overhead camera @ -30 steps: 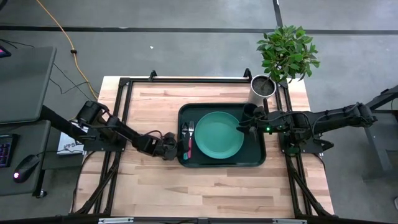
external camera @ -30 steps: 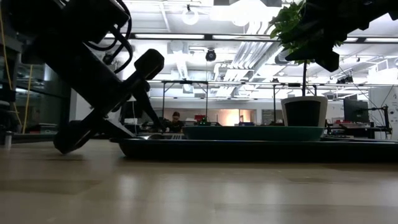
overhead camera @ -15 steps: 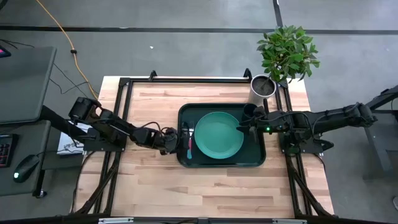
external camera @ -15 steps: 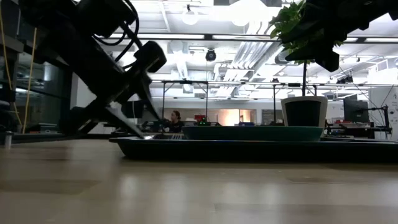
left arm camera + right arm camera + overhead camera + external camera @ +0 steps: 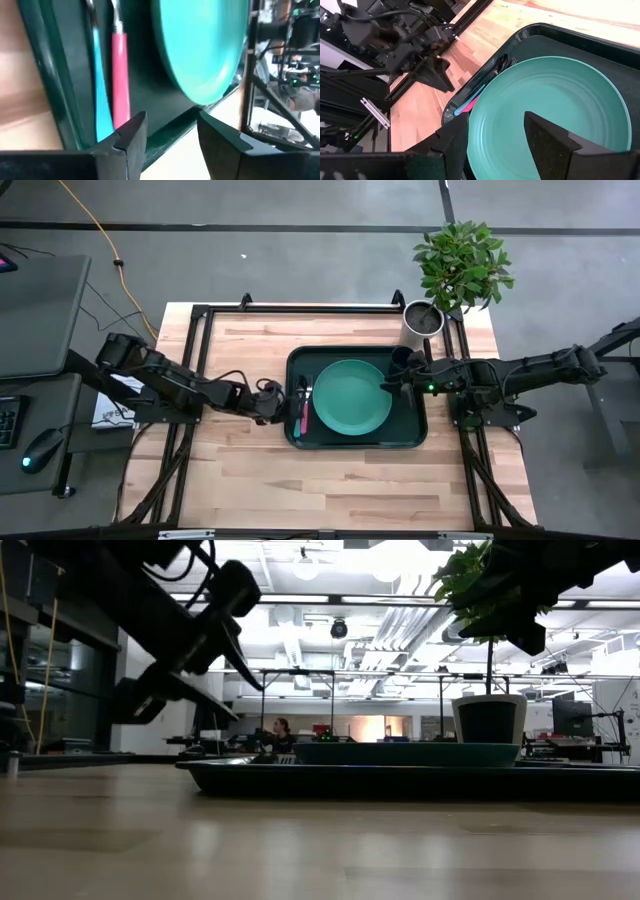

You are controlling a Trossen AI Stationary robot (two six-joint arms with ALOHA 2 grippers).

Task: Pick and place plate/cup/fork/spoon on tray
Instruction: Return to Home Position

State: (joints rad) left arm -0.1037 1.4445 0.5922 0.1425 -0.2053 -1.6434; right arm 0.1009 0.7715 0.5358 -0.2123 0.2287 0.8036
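Left fingers (image 5: pixel 131 137) hang spread and empty just outside the tray's (image 5: pixel 350 441) left rim. The spoon (image 5: pixel 101 100) lies inside that rim, lengthwise along it, nearest this arm, beside the fork (image 5: pixel 120 85) and plate (image 5: pixel 350 397). Right fingers (image 5: pixel 547 137), likewise apart and empty, hover over the tray's right side.

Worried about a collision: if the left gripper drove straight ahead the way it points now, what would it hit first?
Most likely the near rim of the tray, with the spoon and fork lying just inside it. The left gripper, open, aims at that edge; its height over the rim is unclear.
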